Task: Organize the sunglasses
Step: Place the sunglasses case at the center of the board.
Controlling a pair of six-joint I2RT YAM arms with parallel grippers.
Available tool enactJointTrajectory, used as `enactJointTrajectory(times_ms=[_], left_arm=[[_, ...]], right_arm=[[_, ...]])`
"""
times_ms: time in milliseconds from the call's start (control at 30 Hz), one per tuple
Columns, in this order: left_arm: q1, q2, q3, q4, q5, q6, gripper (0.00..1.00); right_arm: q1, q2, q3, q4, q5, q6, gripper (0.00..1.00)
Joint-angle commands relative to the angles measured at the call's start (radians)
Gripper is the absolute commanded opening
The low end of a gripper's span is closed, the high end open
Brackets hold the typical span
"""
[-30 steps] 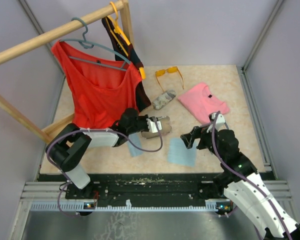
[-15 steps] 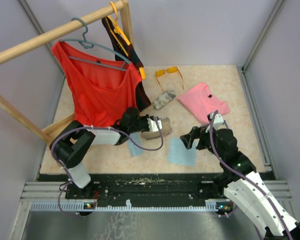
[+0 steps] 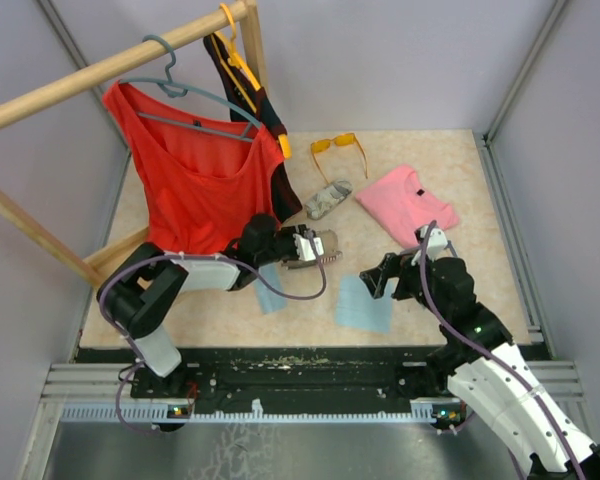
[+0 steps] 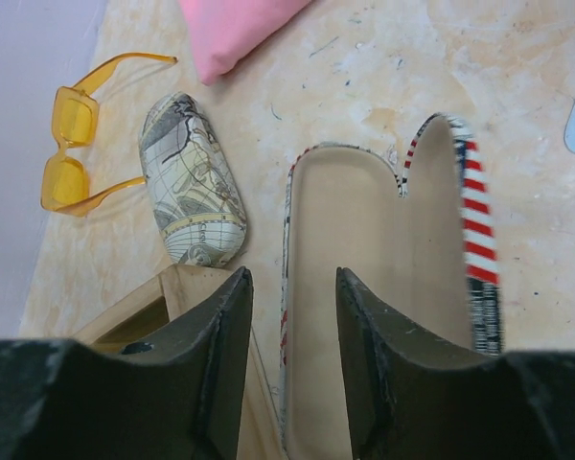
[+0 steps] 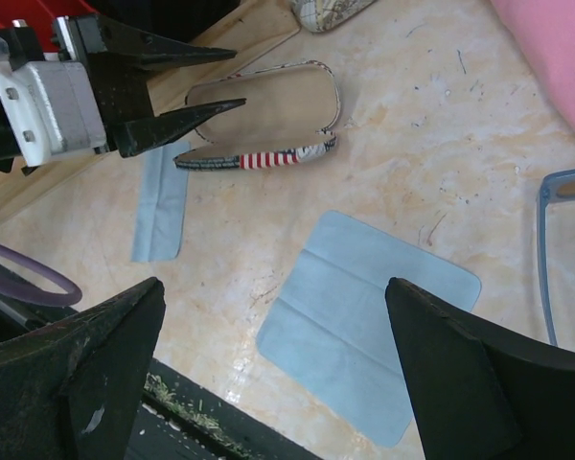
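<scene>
The orange-yellow sunglasses lie unfolded at the back of the table. A slim greyish-lilac pair shows only partly, at the right edge of the right wrist view. An open case with a striped rim lies in the middle. My left gripper stands open over the case's near end, its left rim passing between the fingers without being pinched. My right gripper hangs wide open above a light-blue cloth, holding nothing.
A shut map-patterned case lies beside the orange pair. A pink shirt is at the back right. A second, narrow blue cloth lies left of the open case. The wooden rack foot and a hanging red top stand close on the left.
My left gripper's jaws have parted from shut to open at the case's rim, and the case now lies open. The right arm has stayed still.
</scene>
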State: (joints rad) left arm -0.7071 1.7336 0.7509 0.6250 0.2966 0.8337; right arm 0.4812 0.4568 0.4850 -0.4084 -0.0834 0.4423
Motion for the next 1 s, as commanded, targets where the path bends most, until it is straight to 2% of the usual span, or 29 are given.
enactJointTrajectory(times_ms=[0,200,300,400,433,533,667,833,967], left_arm=[[0.001,-0.081,-0.009,0.049,0.013,-0.079,0.47],[0.001,-0.217,0.012,0.028,-0.039,-0.295,0.52],[0.001,-0.284,0.051,-0.055,-0.212,-0.512,0.55],[0.003,-0.337,0.132,-0.268,-0.394,-0.767,0.59],[0.009,-0.353,0.159,-0.390,-0.431,-0.851,0.63],[0.046,-0.395,0.216,-0.619,-0.408,-1.049,0.67],[0.061,-0.457,0.189,-0.753,-0.361,-1.144,0.74],[0.061,-0.542,0.121,-0.846,-0.417,-1.266,0.80],[0.061,-0.608,0.083,-0.901,-0.402,-1.323,0.83]], right_arm=[[-0.005,-0.001,0.035,0.045,0.041,0.065,0.99],[-0.006,0.082,0.041,0.055,0.027,0.128,0.99],[-0.006,0.126,0.027,0.105,-0.021,0.110,0.99],[-0.005,0.148,0.016,0.136,-0.001,0.116,0.99],[-0.006,0.157,0.021,0.133,0.016,0.120,0.99],[-0.006,0.174,0.030,0.130,0.075,0.160,0.99],[-0.008,0.201,0.040,0.139,0.120,0.210,0.99],[-0.009,0.266,0.025,0.236,0.054,0.192,0.99],[-0.009,0.309,0.036,0.268,0.020,0.130,0.99]])
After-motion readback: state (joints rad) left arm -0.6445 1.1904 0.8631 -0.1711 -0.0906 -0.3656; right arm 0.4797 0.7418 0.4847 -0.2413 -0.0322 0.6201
